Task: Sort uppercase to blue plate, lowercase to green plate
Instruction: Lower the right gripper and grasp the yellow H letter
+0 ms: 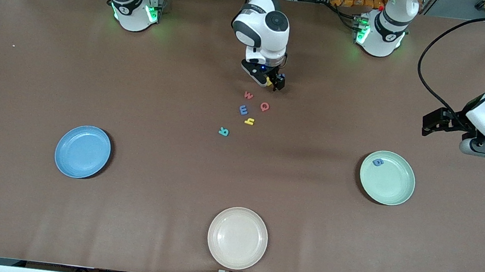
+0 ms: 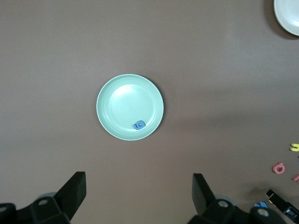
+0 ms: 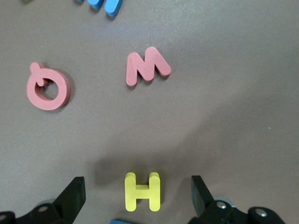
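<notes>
In the table's middle, in the front view, the right gripper [image 1: 274, 83] is hovering over a yellow H [image 1: 269, 82], jaws spread. The blue g [image 1: 378, 162] is lying in the green plate [image 1: 394, 189]; the blue plate [image 1: 82, 151] is sitting toward the right arm's end. In the left wrist view, the left gripper [image 2: 138, 192] is hanging spread above the green plate [image 2: 122, 100]. In the right wrist view, the H [image 3: 142, 191] is lying between the open fingers [image 3: 202, 191].

Red w [image 3: 146, 68] & red Q [image 3: 48, 87] lie clear of yellow H [image 3: 142, 191]; sides free.
</notes>
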Controlling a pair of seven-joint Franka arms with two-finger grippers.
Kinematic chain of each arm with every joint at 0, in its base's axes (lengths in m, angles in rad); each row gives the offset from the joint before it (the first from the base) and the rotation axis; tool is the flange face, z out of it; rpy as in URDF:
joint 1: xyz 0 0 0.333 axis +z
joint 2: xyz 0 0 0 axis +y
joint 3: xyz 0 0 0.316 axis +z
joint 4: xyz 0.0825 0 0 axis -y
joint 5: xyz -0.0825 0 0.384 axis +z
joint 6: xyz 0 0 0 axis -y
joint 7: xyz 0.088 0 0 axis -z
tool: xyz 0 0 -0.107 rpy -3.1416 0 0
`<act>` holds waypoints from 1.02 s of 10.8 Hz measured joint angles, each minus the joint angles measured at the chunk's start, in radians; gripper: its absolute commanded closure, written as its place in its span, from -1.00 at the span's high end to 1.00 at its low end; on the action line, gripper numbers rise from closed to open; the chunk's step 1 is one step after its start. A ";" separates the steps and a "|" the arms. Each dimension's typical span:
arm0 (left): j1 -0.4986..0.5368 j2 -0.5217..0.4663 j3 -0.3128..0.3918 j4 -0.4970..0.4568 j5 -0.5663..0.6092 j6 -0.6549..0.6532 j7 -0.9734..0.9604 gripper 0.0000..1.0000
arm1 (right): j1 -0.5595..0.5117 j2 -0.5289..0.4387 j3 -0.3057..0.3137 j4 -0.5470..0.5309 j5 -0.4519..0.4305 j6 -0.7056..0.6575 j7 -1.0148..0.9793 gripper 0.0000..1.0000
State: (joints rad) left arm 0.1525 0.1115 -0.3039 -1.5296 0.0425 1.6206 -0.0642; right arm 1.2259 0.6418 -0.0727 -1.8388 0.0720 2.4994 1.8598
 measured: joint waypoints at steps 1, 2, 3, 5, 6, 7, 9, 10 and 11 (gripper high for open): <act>0.000 0.000 0.000 -0.001 0.000 -0.001 0.000 1.00 | 0.001 0.002 0.001 0.000 0.000 0.004 0.000 1.00; 0.000 0.000 0.000 -0.001 0.000 -0.002 0.001 1.00 | 0.002 0.006 0.002 0.000 0.000 0.009 0.000 1.00; -0.003 0.000 0.000 -0.002 0.000 -0.002 0.001 1.00 | 0.003 0.011 0.002 0.000 0.000 0.015 0.000 1.00; -0.013 0.006 -0.002 -0.004 0.000 -0.003 0.001 1.00 | 0.007 0.021 0.004 0.003 0.000 0.027 0.000 -0.99; -0.016 0.010 -0.003 -0.005 0.000 -0.003 0.001 1.00 | 0.011 0.022 0.005 0.005 0.000 0.030 0.000 -1.00; -0.017 0.012 -0.003 -0.005 0.000 -0.003 0.001 1.00 | 0.013 0.022 0.005 0.013 0.000 0.030 0.000 -1.00; -0.017 0.018 -0.003 -0.005 0.000 -0.003 0.001 1.00 | 0.014 0.022 0.005 0.023 0.000 0.030 0.000 -1.00; -0.018 0.021 -0.003 -0.005 0.000 -0.003 0.001 1.00 | 0.014 0.016 0.005 0.025 0.000 0.026 0.000 -1.00; -0.019 0.024 -0.003 -0.005 0.000 -0.003 0.001 1.00 | 0.015 0.018 0.005 0.025 0.000 0.026 0.000 -1.00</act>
State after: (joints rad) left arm 0.1333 0.1352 -0.3064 -1.5349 0.0424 1.6179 -0.0630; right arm 1.2409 0.6594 -0.0677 -1.8141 0.0719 2.5256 1.8602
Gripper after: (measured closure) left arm 0.000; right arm 0.665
